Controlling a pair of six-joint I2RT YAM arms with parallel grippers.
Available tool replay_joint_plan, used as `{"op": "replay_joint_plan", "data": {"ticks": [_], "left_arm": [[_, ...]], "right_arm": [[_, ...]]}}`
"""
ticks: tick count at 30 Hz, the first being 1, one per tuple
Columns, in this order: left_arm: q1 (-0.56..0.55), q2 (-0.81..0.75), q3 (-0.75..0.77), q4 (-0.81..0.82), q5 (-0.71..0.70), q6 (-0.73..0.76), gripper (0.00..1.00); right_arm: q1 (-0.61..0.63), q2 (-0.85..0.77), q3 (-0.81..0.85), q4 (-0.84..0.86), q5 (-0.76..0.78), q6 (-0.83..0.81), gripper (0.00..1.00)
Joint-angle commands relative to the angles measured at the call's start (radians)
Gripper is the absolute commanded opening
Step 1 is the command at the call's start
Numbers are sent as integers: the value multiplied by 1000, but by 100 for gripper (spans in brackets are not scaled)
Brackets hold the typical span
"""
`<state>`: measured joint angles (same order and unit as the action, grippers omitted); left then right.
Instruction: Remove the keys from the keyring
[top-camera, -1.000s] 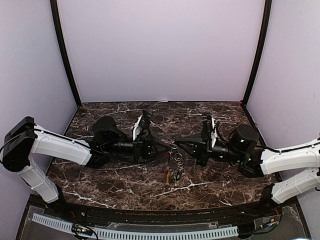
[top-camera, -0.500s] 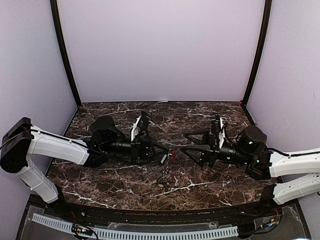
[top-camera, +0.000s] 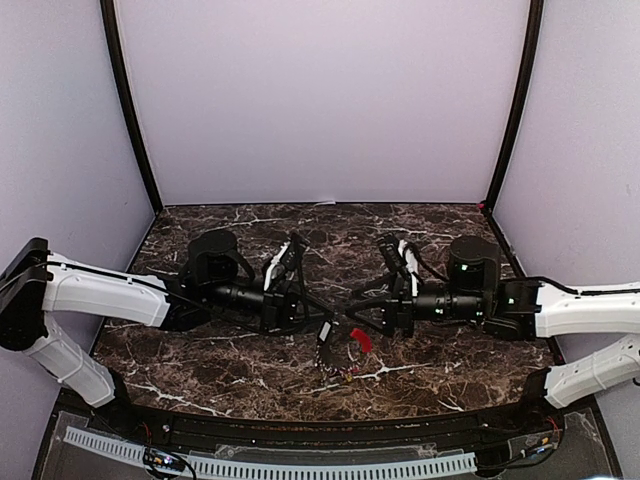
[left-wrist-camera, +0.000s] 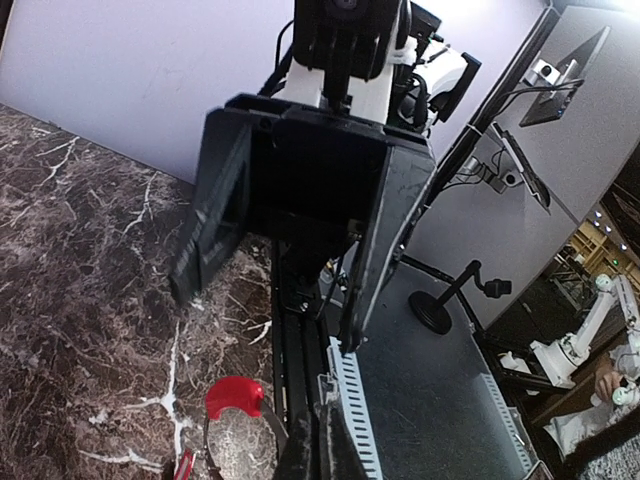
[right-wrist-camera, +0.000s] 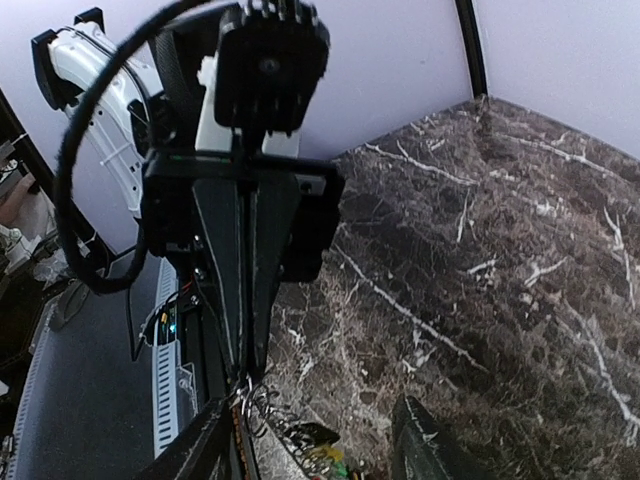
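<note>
Where the two arms meet over the middle of the dark marbled table (top-camera: 230, 360), the left gripper (top-camera: 327, 325) and the right gripper (top-camera: 357, 311) point at each other, tips near but apart.

**Left gripper.** Jaws are fully closed. In the right wrist view its two fingers form a single narrow wedge, and the keyring (right-wrist-camera: 256, 400) is pinched at the point of that wedge and hangs below it. In the left wrist view the same closed fingers (left-wrist-camera: 312, 455) stand at the bottom edge, with the ring curving away just to their left.

**Keyring.** The red segment (top-camera: 361, 339) lies just beside the left gripper's tip, on the side toward the right arm and below the right gripper's fingers (it is the brightest item on the table).

**Keys.** The keys (top-camera: 335, 368) are on the ring as one bunch, just below the two tips. The right wrist view shows dark heads with green and yellow among them (right-wrist-camera: 318, 442). Whether the lowest keys touch the table cannot be determined.

**Right gripper.** Jaws stand apart, gripping nothing. The left wrist view shows both black fingers spread (left-wrist-camera: 268, 315). In its own wrist view the fingertips (right-wrist-camera: 415, 440) sit at the lower edge either side of the bunch. Whether the keys lie within the jaws or beyond them cannot be determined.
</note>
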<state>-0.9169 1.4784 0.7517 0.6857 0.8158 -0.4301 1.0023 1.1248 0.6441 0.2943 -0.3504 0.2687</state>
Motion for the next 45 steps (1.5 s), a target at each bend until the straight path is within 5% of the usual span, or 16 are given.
{"op": "replay_joint_plan", "data": {"ticks": [1,9,18,36,39,45], "left_arm": [[4,-43,19,-27,-61,8,0],[4,-36,21,-35,-70,12,0],[4,-36,21,-38,-69,11,0],[4,-21,29,-38,-63,7,0],[4,-20,29,-37,-63,5,0],[4,-40,16,-45,-123,3,0]], "right_arm": [[33,26,21,-70,71,33,52],[99,43,32,-73,156,-41,48],[123,88,76,-106,193,-106,27],[160,147,120,-116,260,-145,12],[164,151,121,-111,272,-154,0],[177,128,71,-58,345,-173,0]]}}
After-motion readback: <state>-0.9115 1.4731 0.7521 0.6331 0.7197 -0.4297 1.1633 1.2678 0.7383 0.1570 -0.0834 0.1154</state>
